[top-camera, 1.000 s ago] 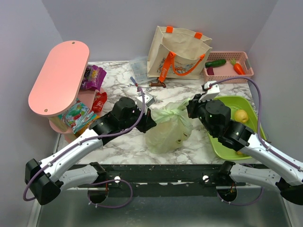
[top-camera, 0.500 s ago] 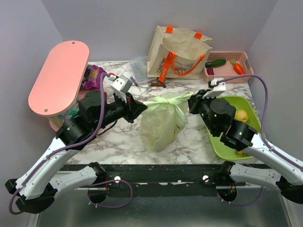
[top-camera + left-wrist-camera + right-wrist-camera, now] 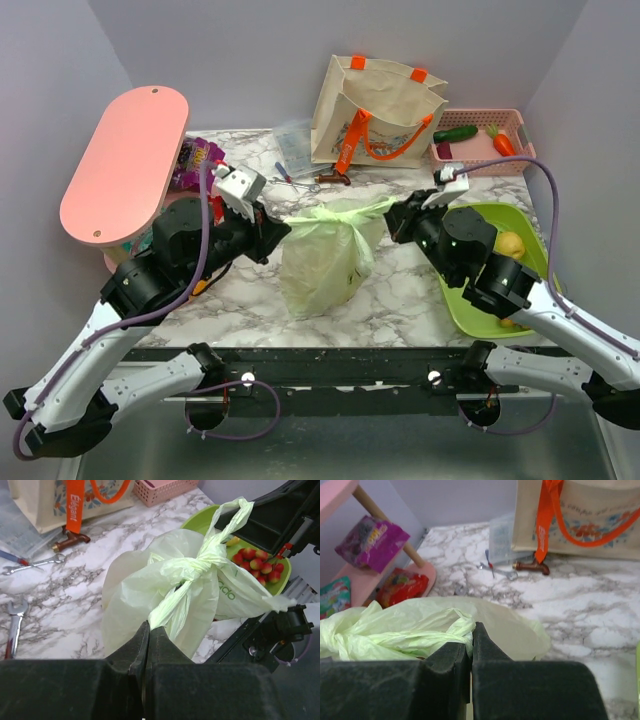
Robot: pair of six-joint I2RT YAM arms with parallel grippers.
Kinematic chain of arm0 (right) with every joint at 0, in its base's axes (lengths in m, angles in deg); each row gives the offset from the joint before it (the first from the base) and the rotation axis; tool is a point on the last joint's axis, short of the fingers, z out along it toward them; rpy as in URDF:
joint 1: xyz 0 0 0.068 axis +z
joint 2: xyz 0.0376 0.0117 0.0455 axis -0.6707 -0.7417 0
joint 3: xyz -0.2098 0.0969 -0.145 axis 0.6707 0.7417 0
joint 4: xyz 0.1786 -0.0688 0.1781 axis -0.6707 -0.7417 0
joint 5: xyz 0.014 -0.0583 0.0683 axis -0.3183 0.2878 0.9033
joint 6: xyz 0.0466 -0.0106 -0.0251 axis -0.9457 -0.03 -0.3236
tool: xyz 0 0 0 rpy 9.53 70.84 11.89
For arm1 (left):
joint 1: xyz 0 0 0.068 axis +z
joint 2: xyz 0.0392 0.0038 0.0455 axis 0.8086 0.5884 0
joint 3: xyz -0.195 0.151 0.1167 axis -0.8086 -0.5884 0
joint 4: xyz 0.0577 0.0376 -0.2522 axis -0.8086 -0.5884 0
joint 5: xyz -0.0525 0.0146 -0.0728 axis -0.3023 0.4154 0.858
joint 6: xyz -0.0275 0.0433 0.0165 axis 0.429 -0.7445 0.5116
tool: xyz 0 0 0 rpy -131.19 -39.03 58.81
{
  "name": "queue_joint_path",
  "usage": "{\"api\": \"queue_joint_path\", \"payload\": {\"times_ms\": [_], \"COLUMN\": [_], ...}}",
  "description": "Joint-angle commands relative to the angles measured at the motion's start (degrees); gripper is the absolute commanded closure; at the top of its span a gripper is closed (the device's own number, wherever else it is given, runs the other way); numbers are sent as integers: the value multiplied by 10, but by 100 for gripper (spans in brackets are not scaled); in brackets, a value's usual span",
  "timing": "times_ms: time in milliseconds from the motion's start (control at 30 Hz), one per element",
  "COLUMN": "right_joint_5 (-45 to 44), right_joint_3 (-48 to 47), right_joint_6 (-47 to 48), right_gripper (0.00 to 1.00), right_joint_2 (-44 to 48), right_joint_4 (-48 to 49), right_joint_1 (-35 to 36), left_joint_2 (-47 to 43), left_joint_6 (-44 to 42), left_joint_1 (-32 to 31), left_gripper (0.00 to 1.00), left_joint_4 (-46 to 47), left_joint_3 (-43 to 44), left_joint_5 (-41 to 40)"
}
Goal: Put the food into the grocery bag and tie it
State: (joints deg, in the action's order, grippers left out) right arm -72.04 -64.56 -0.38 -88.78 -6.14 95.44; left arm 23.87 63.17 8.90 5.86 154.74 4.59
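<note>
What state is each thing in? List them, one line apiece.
grocery bag, knotted at the top, handle ends stretched sideways.
left claw, shut on one handle end.
right claw, shut on the other handle end.
canvas tote, upright, mouth open.
yellow fruit, lying on the green tray, unbagged.
pink basket, holding cucumber and carrot.

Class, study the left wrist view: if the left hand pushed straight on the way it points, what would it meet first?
The translucent pale green plastic bag: the left hand, shut on its handle, points at the knotted neck. The black right arm lies beyond; depth unclear.
</note>
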Motion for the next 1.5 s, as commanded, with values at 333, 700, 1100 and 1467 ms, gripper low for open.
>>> {"api": "queue_joint_path", "payload": {"times_ms": [333, 700, 1100, 1467], "right_joint_5": [-63, -56, 3, -17], "right_joint_3": [235, 226, 112, -66], "right_joint_6": [-176, -172, -122, -34], "right_gripper": [100, 99, 43, 24], "right_joint_2": [78, 57, 18, -69], "right_joint_4": [-138, -150, -208, -197], "right_joint_1": [-10, -10, -9, -9], "left_joint_2": [-206, -235, -254, -258], "left_joint_6": [173, 198, 200, 162], "left_joint_1": [7, 3, 3, 3], "left_gripper": [100, 100, 48, 2], "left_joint_4": [81, 68, -31, -127], "left_joint_3": [-431, -459, -379, -295], "left_joint_5": [35, 46, 12, -41]}}
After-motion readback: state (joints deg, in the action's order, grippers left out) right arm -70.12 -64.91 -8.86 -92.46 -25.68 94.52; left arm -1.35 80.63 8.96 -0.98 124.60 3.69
